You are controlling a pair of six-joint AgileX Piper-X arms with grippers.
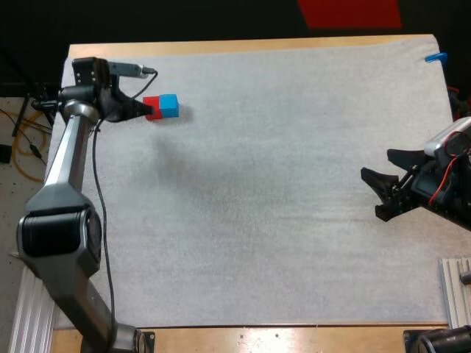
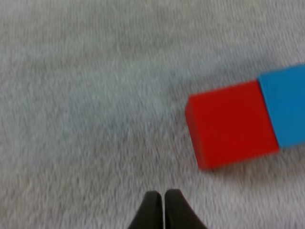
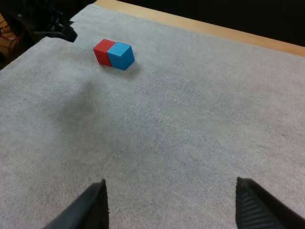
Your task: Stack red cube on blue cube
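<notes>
The left arm reaches far forward up the left side, and the left gripper points right with its fingers pressed together, tips touching. Over at the right edge, the right gripper points left, fingers spread wide, gripping nothing.

Colours as I log them from my station.
- Red cube: plain bright red, no markings.
- Blue cube: plain sky blue, with the upper face lighter than the sides in the right wrist view.
- Mat: pale grey-white, faintly mottled, with no printed pattern.
- Bench: light tan wood, showing along the mat's edges.
- Left gripper: black fingers.
- Right gripper: black fingers too.
- Left arm: silver-grey links with black joint housings.
</notes>
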